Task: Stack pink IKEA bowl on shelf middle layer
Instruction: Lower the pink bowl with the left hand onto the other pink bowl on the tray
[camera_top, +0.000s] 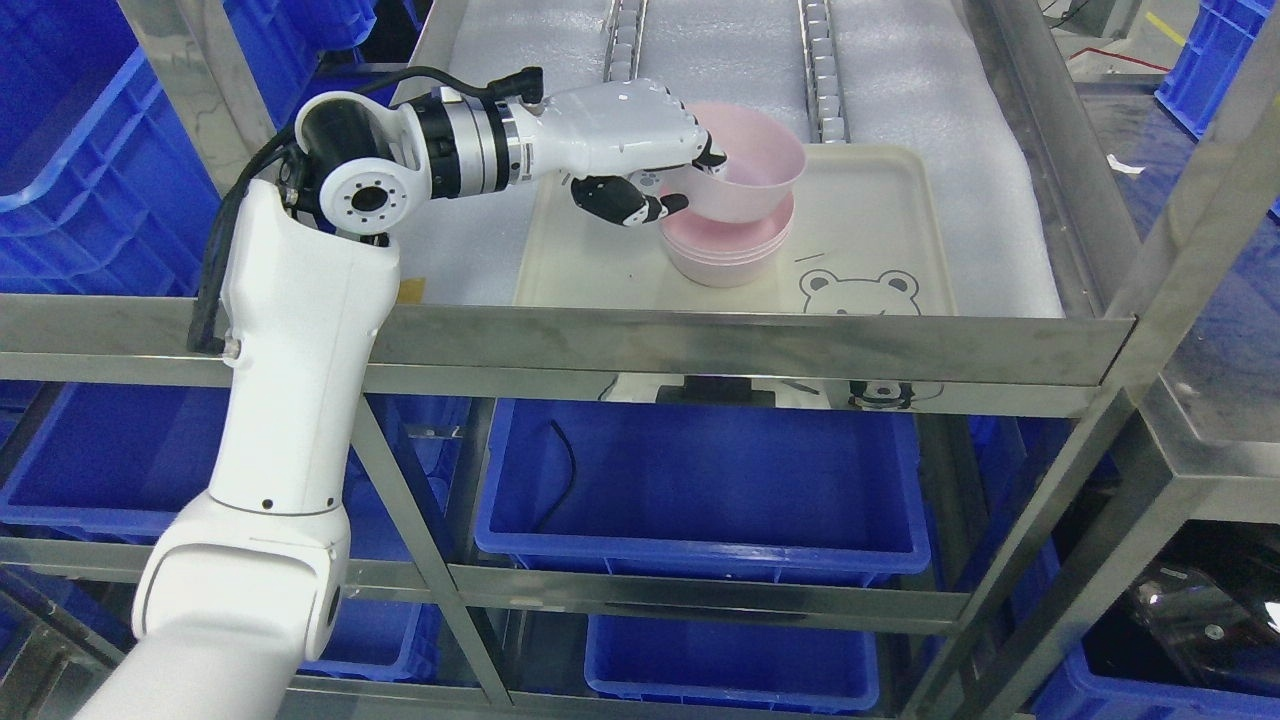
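A pink bowl (752, 172) hangs tilted just above a stack of pink bowls (725, 250). My left hand (680, 180) is shut on its left rim, with the fingers over the rim's top and the thumb under the wall. The stack stands on a cream tray (880, 225) with a bear drawing, which lies on the white foam of the shelf layer. The held bowl's bottom seems to rest partly in the top bowl of the stack. My right arm does not show.
A steel front rail (750, 345) runs across below the tray. Steel posts (1190, 220) rise at the right. Blue bins (700, 480) sit on the lower layers and more blue crates (90, 150) at the left.
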